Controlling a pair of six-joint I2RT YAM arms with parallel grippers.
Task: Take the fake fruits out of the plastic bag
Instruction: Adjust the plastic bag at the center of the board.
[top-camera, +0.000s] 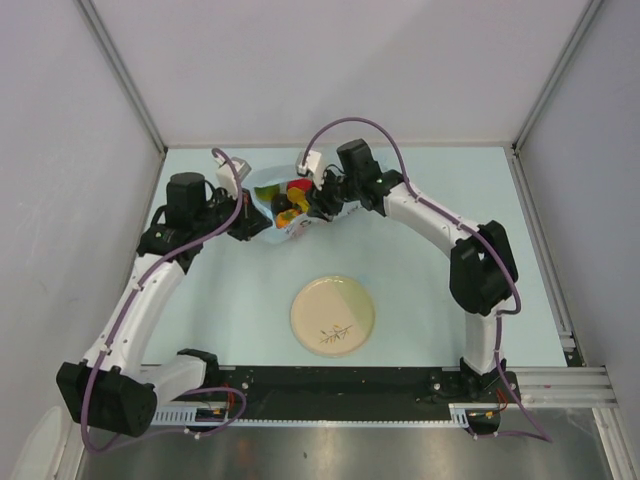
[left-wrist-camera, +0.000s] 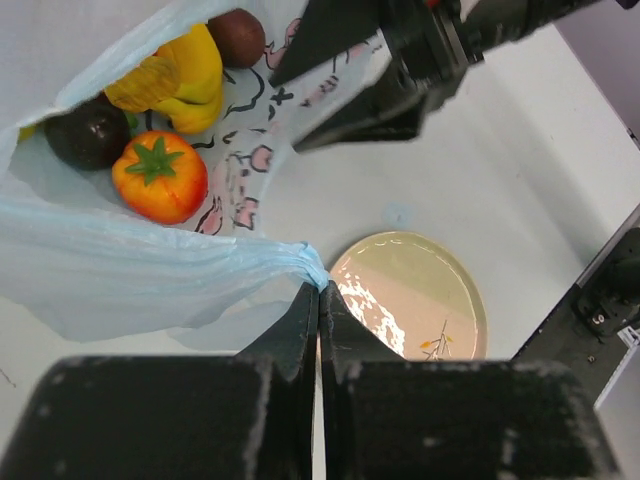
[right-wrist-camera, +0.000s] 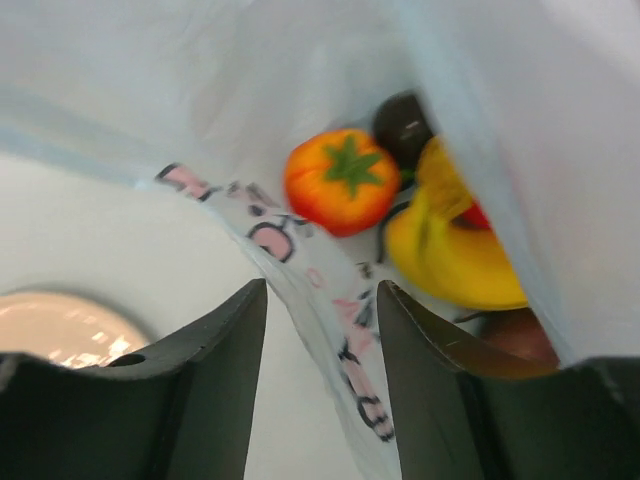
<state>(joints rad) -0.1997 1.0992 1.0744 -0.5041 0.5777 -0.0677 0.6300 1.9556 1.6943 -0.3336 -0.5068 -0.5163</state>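
The plastic bag (top-camera: 264, 193) lies open at the far middle of the table, light blue with a white cartoon panel (left-wrist-camera: 250, 150). My left gripper (left-wrist-camera: 320, 287) is shut on the bag's blue rim (left-wrist-camera: 150, 275) and holds it up; in the top view it (top-camera: 256, 226) is at the bag's left side. Inside lie an orange fruit with a green top (left-wrist-camera: 160, 176), a yellow banana (left-wrist-camera: 185, 70), a dark purple fruit (left-wrist-camera: 88, 132) and a brownish one (left-wrist-camera: 238, 37). My right gripper (right-wrist-camera: 322, 292) is open, its jaws astride the bag's printed edge (right-wrist-camera: 300, 262), with the orange fruit (right-wrist-camera: 343, 182) and banana (right-wrist-camera: 450, 250) just beyond.
The round beige plate (top-camera: 333, 314) with a twig drawing sits on the table nearer the arm bases, in front of the bag. It also shows in the left wrist view (left-wrist-camera: 430, 290). Grey walls enclose the table on three sides.
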